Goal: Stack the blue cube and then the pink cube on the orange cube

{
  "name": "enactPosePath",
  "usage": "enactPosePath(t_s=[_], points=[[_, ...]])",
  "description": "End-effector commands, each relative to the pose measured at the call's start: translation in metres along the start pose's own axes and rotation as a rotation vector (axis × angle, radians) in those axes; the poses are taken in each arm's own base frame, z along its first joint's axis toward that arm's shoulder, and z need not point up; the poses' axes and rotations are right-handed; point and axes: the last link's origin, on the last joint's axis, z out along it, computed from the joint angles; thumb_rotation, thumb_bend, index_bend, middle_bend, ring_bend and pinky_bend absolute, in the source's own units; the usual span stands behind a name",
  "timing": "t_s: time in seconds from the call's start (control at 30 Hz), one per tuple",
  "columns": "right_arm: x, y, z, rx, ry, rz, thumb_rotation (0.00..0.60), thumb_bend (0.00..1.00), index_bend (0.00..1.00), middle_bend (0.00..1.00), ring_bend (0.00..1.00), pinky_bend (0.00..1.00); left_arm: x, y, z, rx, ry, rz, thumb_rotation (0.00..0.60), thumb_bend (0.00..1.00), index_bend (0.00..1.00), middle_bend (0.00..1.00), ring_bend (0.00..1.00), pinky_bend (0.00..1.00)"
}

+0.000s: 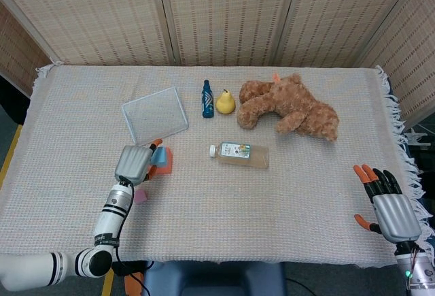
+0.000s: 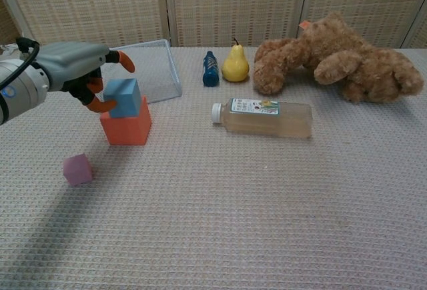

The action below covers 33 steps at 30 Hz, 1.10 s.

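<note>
The blue cube (image 2: 123, 97) (image 1: 160, 154) sits on top of the orange cube (image 2: 127, 129) (image 1: 163, 167), at the left of the cloth. My left hand (image 2: 73, 63) (image 1: 134, 163) is just left of the stack with its fingers spread; the upper finger is lifted clear of the blue cube and the thumb tip lies beside the cube's lower left edge. The pink cube (image 2: 77, 169) (image 1: 140, 196) lies alone on the cloth, nearer me and left of the stack. My right hand (image 1: 387, 204) is held open above the table's near right corner, holding nothing.
A clear plastic tray (image 2: 150, 70) lies just behind the stack. A small blue bottle (image 2: 210, 69), a yellow pear (image 2: 235, 65) and a brown teddy bear (image 2: 333, 57) stand further back. A juice bottle (image 2: 263, 118) lies on its side mid-table.
</note>
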Motion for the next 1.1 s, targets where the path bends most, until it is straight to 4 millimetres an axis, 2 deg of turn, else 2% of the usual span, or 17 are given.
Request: enactPosePath(t_s=[0.03, 0.2, 0.3, 0.4, 0.63, 0.8, 1.1], points=[[-0.001, 0.001, 0.000, 0.001, -0.007, -0.001, 0.600, 0.08, 0.00, 0.00, 0.00, 0.00, 0.004, 0.003, -0.024, -0.048, 0.018, -0.036, 0.600, 0.36, 0.18, 1.00, 1.00, 1.00], [0.000, 0.001, -0.002, 0.006, -0.009, 0.003, 0.600, 0.08, 0.00, 0.00, 0.00, 0.00, -0.006, -0.019, -0.083, -0.120, 0.028, -0.073, 0.600, 0.36, 0.24, 1.00, 1.00, 1.00], [0.001, -0.001, -0.003, 0.013, -0.004, 0.005, 0.600, 0.08, 0.00, 0.00, 0.00, 0.00, -0.021, -0.035, -0.105, -0.107, -0.001, -0.093, 0.600, 0.36, 0.25, 1.00, 1.00, 1.00], [0.000, -0.003, -0.004, 0.021, -0.006, 0.005, 0.600, 0.08, 0.00, 0.00, 0.00, 0.00, -0.037, -0.046, -0.116, -0.091, -0.050, -0.130, 0.600, 0.36, 0.26, 1.00, 1.00, 1.00], [-0.003, -0.007, -0.004, 0.038, -0.019, 0.003, 0.600, 0.08, 0.00, 0.00, 0.00, 0.00, -0.070, -0.057, -0.107, -0.021, -0.110, -0.172, 0.600, 0.34, 0.27, 1.00, 1.00, 1.00], [-0.003, -0.006, -0.003, 0.034, -0.020, 0.002, 0.600, 0.08, 0.00, 0.00, 0.00, 0.00, -0.083, -0.060, -0.093, 0.038, -0.083, -0.177, 0.600, 0.33, 0.27, 1.00, 1.00, 1.00], [-0.003, -0.005, -0.003, 0.026, -0.020, -0.002, 0.600, 0.08, 0.00, 0.00, 0.00, 0.00, -0.094, -0.050, -0.090, 0.035, -0.112, -0.227, 0.600, 0.31, 0.26, 1.00, 1.00, 1.00]])
